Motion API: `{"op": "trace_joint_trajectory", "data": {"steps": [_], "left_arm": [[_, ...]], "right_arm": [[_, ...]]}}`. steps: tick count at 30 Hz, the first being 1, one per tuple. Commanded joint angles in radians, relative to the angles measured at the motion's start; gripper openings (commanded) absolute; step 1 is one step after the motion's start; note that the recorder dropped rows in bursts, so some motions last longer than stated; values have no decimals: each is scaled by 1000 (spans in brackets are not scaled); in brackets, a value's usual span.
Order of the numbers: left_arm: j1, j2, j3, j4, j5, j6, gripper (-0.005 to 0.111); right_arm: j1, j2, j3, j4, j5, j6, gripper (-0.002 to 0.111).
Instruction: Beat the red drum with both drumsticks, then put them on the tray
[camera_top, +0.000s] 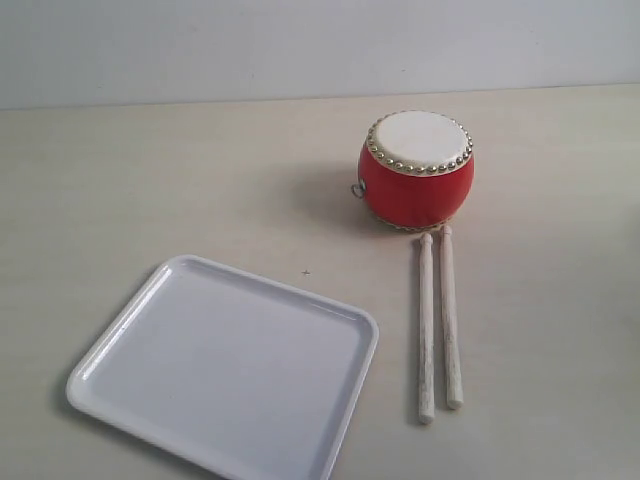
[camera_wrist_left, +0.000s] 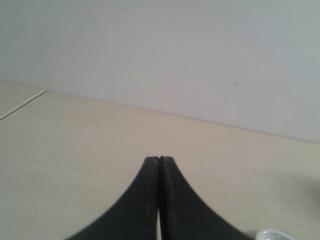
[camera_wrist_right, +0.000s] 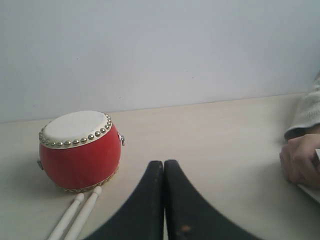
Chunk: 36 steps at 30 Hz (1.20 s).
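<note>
The pale surface (camera_top: 150, 180) is carrying everything. The white tray (camera_top: 225, 365) is lying bare toward the front left, well apart from the red drum (camera_top: 417, 170), which is sitting upright toward the back right. The two drumsticks (camera_top: 426, 320) are lying side by side just in front of the drum, their rounded tips touching or nearly touching its base. Somebody's hand (camera_wrist_right: 300, 160) is resting on the surface, well apart from the drum. I am carrying my left pincer (camera_wrist_left: 159, 165) and my right pincer (camera_wrist_right: 163, 170) pressed together, both pinching nothing. I am judging the pickup to be the step in hand. I should be spreading each pincer first, taking one stick apiece near the end away from the drum, and lifting carefully, since the sticks are lying so close together.
</note>
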<state>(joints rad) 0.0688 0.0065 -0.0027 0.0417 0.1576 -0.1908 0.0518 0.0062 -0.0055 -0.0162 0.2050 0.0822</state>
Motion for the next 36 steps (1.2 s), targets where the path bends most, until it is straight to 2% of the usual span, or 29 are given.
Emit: {"op": "trace_joint_trajectory", "data": {"steps": [1,5,7,9,10,13,17,22,26,30,33,36], "left_arm": [[1,-6,3,0,-102,-9,0],[1,-6,3,0,-247,-9,0],[1,-6,3,0,-366,-43,0],[1,-6,3,-7,-411,-288,0],[1,-6,3,-4,-403,-522,0],[1,-6,3,0,-344,-539,0],[1,-6,3,0,-337,-516,0],[1,13,3,0,-423,-524,0],[1,179,-76,7,-423,-515,0],[1,411,-209,52,-423,-479,0],[1,590,-324,170,-417,-521,0],[1,746,-447,357,-361,-657,0]], "right_arm": [[-5,-6,6,-8,-3,-1,0],[-5,-6,6,-8,-3,-1,0],[-5,-6,6,-8,-3,-1,0],[-5,-6,6,-10,-3,-3,0],[-5,-6,6,-13,-3,-10,0],[-5,-6,6,-20,-3,-10,0],[-5,-6,6,-20,-5,-8,0],[-5,-6,6,-10,-121,86,0],[-5,-6,6,48,-257,262,0],[-5,-6,6,48,-362,375,0],[-5,-6,6,48,-414,430,0],[-5,-6,6,48,-425,473,0]]}}
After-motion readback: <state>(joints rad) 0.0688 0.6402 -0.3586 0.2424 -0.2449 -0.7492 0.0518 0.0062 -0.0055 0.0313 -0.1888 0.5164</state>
